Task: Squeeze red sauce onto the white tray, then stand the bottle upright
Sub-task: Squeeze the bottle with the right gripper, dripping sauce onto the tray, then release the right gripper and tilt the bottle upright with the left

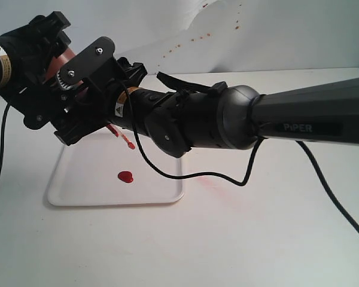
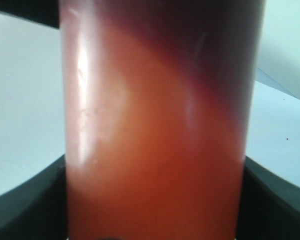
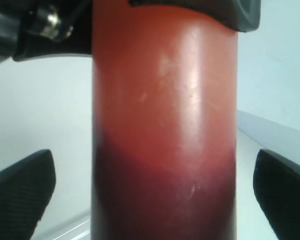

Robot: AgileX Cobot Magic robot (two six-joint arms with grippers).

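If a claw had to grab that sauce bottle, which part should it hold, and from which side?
Grip the bottle around its straight round body, with fingers on opposite sides, coming in square to its length. The walls there are smooth and parallel, so the pads sit flat. The cone-shaped nozzle tapers, so a grip there would likely slip.

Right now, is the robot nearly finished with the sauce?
Squeezing looks done: a red sauce blob sits on the white tray. The left jaws hold the bottle tilted above the tray; the right jaws are open around it. Standing it upright is left.
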